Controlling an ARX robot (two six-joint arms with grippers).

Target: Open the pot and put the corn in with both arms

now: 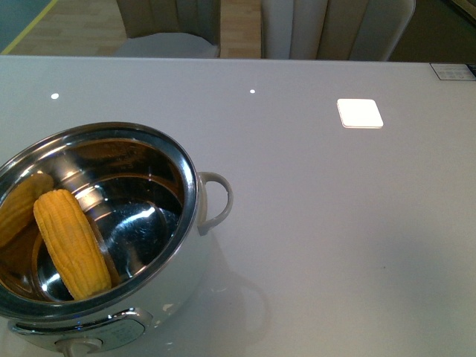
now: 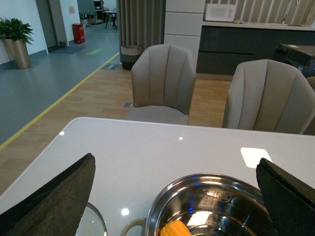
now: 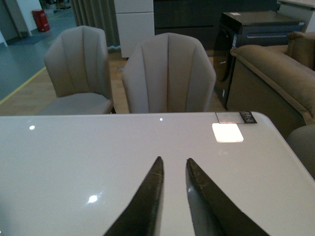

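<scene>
The pot [image 1: 190, 195] stands open at the table's front left, its white loop handle [image 1: 216, 198] to the right and its front knob [image 1: 78, 346] at the bottom edge. The corn [image 1: 71, 242] lies inside on the steel wall, which mirrors it. In the left wrist view my left gripper [image 2: 175, 159] is open and empty, above and in front of the pot [image 2: 197, 179]; the corn's tip [image 2: 175, 229] shows inside. The glass lid's edge [image 2: 96, 221] lies on the table beside the pot. My right gripper [image 3: 174, 159] is partly open and empty over bare table. Neither gripper shows in the front view.
A white square patch [image 1: 360, 113] is on the table at the back right, also in the right wrist view [image 3: 227, 132]. A label [image 1: 452, 71] sits at the far right corner. Chairs [image 3: 168, 73] stand behind the table, a sofa [image 3: 275, 69] at the right.
</scene>
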